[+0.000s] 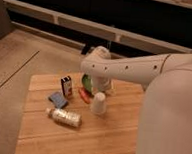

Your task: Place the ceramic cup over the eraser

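- Now the ceramic cup (99, 104) stands on the wooden table (110, 138), near its middle, wider end down.
- Left of it, and apart from it, the eraser (66, 85) stands upright; the cup does not cover it.
- Between the two lies a small orange-red stick (83, 95), with a green bowl (87, 83) just beyond it.
- Over the bowl's right side, the gripper (102, 87) hangs from the white arm (125, 69), just above and behind the cup; whether it is parted or closed cannot be told.
- Nearer on the left, a flat blue pad (57, 99) lies below the eraser, and a bottle (64, 117) rests on its side.
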